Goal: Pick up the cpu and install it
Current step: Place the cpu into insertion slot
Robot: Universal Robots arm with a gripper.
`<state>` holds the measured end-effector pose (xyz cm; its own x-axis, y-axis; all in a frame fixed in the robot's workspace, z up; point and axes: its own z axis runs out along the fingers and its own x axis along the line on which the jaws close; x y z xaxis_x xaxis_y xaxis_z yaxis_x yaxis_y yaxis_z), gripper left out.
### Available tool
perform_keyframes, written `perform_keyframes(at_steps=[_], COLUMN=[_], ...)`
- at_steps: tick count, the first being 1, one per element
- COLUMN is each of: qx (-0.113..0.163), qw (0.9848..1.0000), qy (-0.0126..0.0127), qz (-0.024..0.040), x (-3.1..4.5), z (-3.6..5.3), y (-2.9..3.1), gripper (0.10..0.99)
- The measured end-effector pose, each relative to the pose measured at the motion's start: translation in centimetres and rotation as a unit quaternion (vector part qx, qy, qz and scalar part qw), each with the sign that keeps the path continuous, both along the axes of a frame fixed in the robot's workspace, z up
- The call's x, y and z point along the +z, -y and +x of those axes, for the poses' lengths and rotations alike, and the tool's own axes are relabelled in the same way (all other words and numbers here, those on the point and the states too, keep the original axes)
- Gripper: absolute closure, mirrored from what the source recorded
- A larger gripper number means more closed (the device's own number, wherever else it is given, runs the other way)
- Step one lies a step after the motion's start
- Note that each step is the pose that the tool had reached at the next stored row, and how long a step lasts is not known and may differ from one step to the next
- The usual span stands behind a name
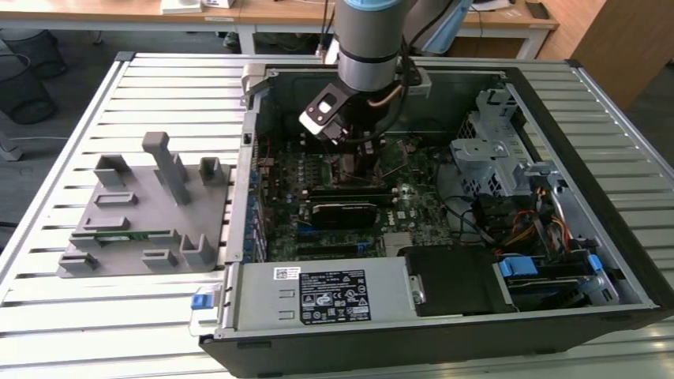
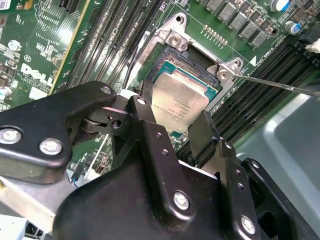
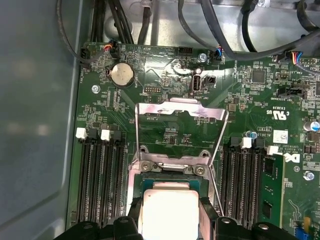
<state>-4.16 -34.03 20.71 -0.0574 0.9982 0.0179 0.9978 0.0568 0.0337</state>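
A slatted metal table (image 1: 158,87) is carrying an open computer case (image 1: 421,347) lying on its side, with a grey plastic fixture (image 1: 147,213) sitting beside it toward the exterior view's left. Wooden desks (image 1: 284,12) are standing behind the table, and a dark wire bin (image 1: 21,87) is resting on the floor at the exterior view's left. The arm is reaching down into the case over the motherboard (image 3: 250,100). The end effector (image 2: 172,117) is clasping the cpu (image 2: 182,95) by two opposite edges, holding it right over the socket (image 2: 175,37), whose load plate (image 3: 180,112) is standing open; the chip seems to be touching the socket, though that is hard to judge
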Motion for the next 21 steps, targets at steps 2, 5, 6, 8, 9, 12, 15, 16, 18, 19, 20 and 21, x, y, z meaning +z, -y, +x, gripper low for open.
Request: perform_keyframes(at_steps=[2,5,6,8,9,12,15,16,18,19,20,21], qx=[-0.002,-0.008,-0.009,-0.011,-0.012,-0.012,-0.013,-0.014,-0.015,-0.015,-0.016,-0.016], qw=[1.0,1.0,1.0,0.9999,0.9999,0.9999,0.9999,0.9999,0.9999,0.9999,0.9999,0.9999], qy=[0.0,0.0,0.0,0.0,0.0,0.0001,0.0,0.0,0.0,0.0,0.0,0.0], qz=[0.0,0.0,-0.0001,0.0,0.0001,0.0,0.0,0.0,0.0,0.0,0.0,0.0], x=[-0.18,-0.35,-0.36,-0.41,-0.44,-0.54,-0.66,-0.7,-0.8,-0.84,-0.89,-0.94], z=[-0.02,-0.08,-0.1,-0.12,-0.14,-0.19,-0.2,-0.2,-0.2,-0.2,-0.2,-0.2], y=[0.0,0.0,0.01,0.0,0.0,0.0,0.0,0.0,0.0,0.0,0.0,0.0], gripper=[0.553,0.553,0.553,0.553,0.553,0.553,0.553,0.553,0.553,0.553,0.553,0.553])
